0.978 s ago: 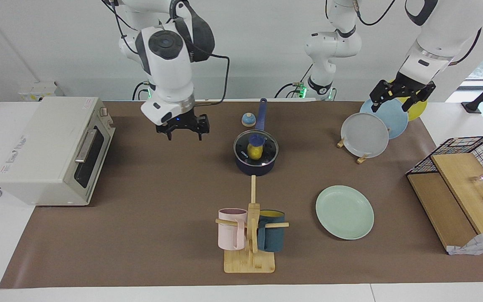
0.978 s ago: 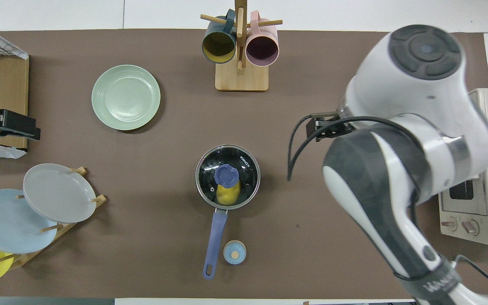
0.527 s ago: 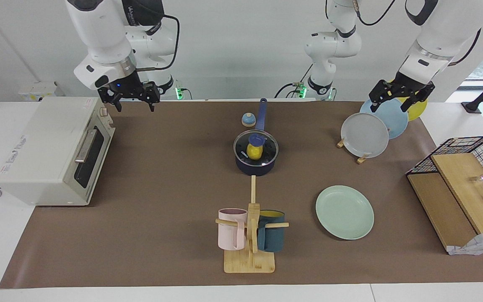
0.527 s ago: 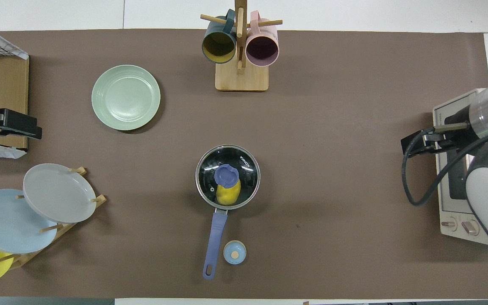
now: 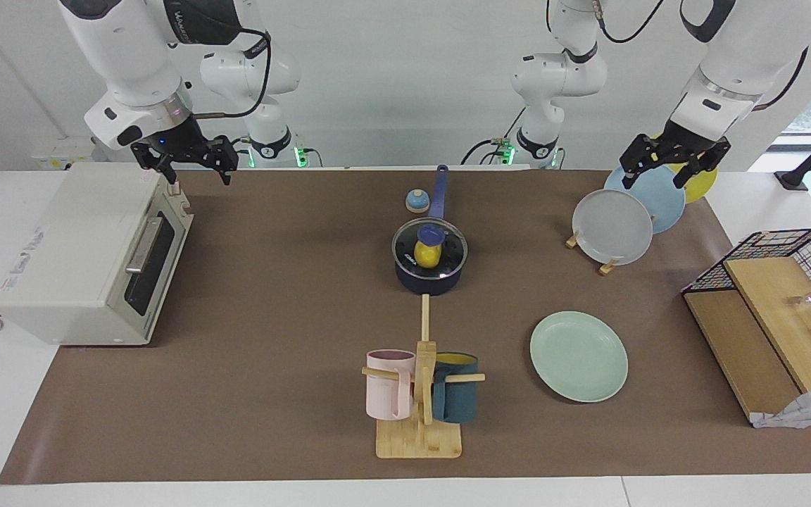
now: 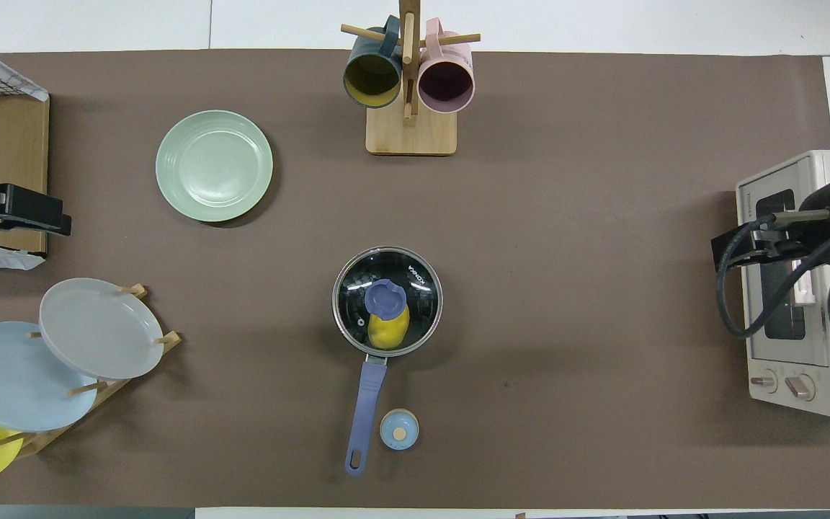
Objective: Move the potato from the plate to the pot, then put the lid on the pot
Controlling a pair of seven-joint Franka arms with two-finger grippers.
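Right gripper (image 5: 191, 165): jaws open, holding nothing, raised by the toaster oven's (image 5: 89, 253) door side, at the right arm's end of the bench (image 5: 272, 317). Left gripper (image 5: 673, 163): jaws open, holding nothing, raised beside the upright plates in the rack (image 5: 624, 218) at the left arm's end.

Pot (image 5: 430, 271) mid-bench, lid (image 5: 429, 248) seated on its rim, potato (image 5: 426, 255) inside under the glass. Handle points toward the robots; small bell (image 5: 417, 201) just beside it.

Plate (image 5: 579, 356) bare, farther from the robots, well apart from pot. Mug tree (image 5: 421, 394) stands near the bench's edge farthest from the robots. Open mat lies between pot and toaster oven.
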